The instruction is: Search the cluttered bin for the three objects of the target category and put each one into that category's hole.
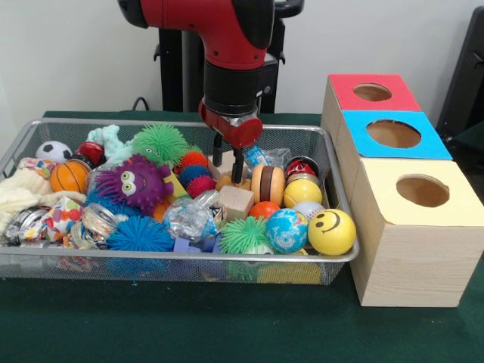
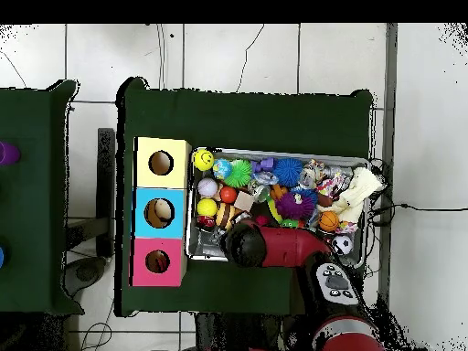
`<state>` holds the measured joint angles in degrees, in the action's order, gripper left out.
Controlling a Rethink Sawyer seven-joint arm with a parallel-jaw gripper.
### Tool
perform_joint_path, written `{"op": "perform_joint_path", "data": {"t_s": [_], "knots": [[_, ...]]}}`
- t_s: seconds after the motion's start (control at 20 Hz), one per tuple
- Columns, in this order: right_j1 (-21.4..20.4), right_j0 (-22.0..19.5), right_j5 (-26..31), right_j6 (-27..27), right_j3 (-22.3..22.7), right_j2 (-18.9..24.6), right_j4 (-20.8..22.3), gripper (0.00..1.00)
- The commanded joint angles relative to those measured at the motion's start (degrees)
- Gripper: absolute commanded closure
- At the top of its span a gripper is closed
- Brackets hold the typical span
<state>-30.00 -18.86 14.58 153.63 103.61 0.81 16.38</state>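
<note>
Front view: my hand (image 1: 237,171) hangs low in the wire bin (image 1: 181,258), fingers wide open, beside the wooden yo-yo (image 1: 268,184)

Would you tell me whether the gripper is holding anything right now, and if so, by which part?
Nothing is visibly held. The gripper hangs low over the bin, its fingers down among the toys.

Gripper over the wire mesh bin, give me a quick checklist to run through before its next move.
1. Gripper inside the wire mesh bin, down among the toys: ok.
2. Fingers empty: cannot tell; they reach down beside the brown and cream wooden yo-yo.
3. Light wooden cube free to lift: ok, it sits on top of the pile.
4. Yellow hole, blue hole and red hole unblocked: ok.
5. Target category known: cannot tell.
</note>
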Motion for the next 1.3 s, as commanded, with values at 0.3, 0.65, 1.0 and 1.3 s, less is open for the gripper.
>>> {"op": "perform_joint_path", "data": {"t_s": [0.3, 0.65, 1.0, 1.3], "knots": [[5.5, -0.2, 3.2, -3.0, -6.2, 5.0, 0.4, 0.0], [1.3, 0.3, 17.8, -11.1, -12.4, 6.1, 1.5, 0.0], [0.6, 1.5, 29.9, -16.9, -19.6, 7.2, 5.1, 0.0], [1.0, 2.7, 31.7, -14.2, -20.2, 8.3, 6.7, 0.0]]}}
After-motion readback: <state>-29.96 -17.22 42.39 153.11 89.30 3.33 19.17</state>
